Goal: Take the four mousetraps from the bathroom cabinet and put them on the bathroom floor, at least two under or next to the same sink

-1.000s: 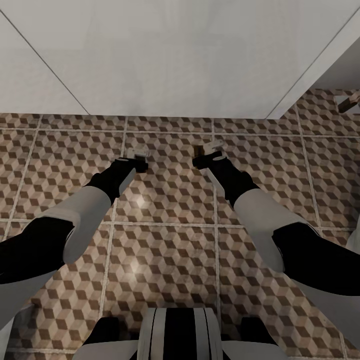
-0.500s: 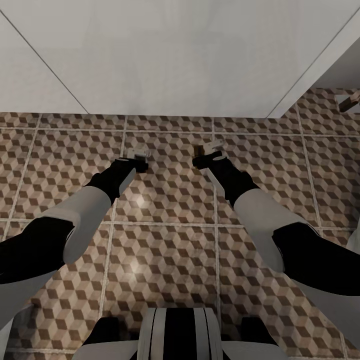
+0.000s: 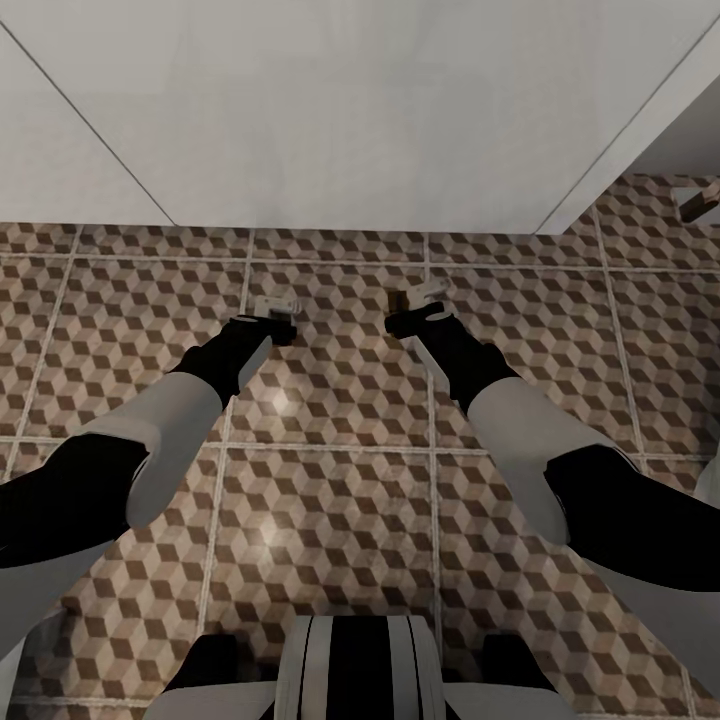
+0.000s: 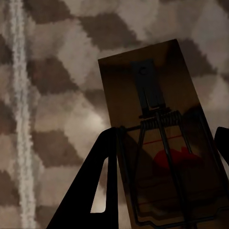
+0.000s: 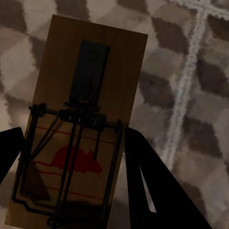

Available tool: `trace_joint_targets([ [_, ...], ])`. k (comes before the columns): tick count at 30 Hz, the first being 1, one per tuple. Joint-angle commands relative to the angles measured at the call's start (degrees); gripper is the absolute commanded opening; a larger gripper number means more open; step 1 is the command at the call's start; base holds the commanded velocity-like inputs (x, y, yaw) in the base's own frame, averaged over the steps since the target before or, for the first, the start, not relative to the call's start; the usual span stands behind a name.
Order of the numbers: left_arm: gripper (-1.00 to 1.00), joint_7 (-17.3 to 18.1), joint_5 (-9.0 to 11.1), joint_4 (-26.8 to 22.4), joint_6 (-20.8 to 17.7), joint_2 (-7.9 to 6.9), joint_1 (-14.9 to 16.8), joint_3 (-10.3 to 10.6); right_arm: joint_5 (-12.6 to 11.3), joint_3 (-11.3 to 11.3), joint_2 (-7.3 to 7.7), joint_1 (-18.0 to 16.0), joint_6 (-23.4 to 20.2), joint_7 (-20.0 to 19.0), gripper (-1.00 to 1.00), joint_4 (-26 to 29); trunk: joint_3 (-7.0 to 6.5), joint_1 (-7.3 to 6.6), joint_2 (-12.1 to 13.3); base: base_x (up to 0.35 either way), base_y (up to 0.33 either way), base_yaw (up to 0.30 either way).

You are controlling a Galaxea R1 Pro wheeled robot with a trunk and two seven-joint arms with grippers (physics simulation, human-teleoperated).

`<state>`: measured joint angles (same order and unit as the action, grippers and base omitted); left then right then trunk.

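- Left gripper (image 3: 277, 303) — dark fingers (image 4: 102, 186) pinch a flat brown wooden mousetrap (image 4: 160, 143) above the cube-patterned tile floor (image 3: 330, 500).
- Right gripper (image 3: 420, 296) — pinches a second wooden mousetrap (image 5: 81, 119), same height, near the white sink box (image 3: 350, 110).

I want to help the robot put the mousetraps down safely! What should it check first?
1. Left end effector has a mousetrap between its fingers: ok.
2. Right end effector has a second mousetrap: ok.
3. Patterned floor lies under both: ok.
4. White sink is right ahead: ok.
5. Traps already touching the floor: cannot tell.
6. The brown wooden piece far right is not a trap: ok.
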<state>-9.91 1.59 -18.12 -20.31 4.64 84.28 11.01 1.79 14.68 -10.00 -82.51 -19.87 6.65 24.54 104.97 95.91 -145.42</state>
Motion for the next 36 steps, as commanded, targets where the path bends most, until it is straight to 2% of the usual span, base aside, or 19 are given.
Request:
trace_joint_targets([
  [1,-1.00,-0.37,0.08,-0.17,-0.34,-0.01,0.01,0.38,-0.03,0.21,0.00,-0.02,-0.34,0.29,-1.00,0.06,0.03,0.02,-0.02,0.000,0.000,0.000],
  [19,-1.00,-0.46,0.08,-6.47,-1.18,-0.06,0.01,0.35,0.04,0.03,0.00,-0.02,-0.50,0.36,-1.00,0.44,0.03,0.30,-0.17,0.000,0.000,0.000],
  [25,-1.00,-0.48,-0.03,-7.62,-4.98,-0.11,0.01,0.33,0.06,0.00,0.00,-0.18,-0.89,0.56,-1.00,0.89,0.03,0.30,-0.17,0.000,0.000,0.000],
  [33,-1.00,-0.66,-0.11,-7.51,-6.98,-0.14,0.01,-0.21,0.30,0.00,0.00,-1.94,-1.73,1.67,-1.00,0.94,0.03,0.30,-0.17,0.000,0.000,0.000],
  [36,-1.00,-0.79,-0.04,-7.32,-10.89,-0.51,0.06,-0.51,0.35,-0.06,0.00,-2.13,-3.25,1.80,-1.00,0.94,0.03,0.30,-0.17,0.000,0.000,0.000],
])
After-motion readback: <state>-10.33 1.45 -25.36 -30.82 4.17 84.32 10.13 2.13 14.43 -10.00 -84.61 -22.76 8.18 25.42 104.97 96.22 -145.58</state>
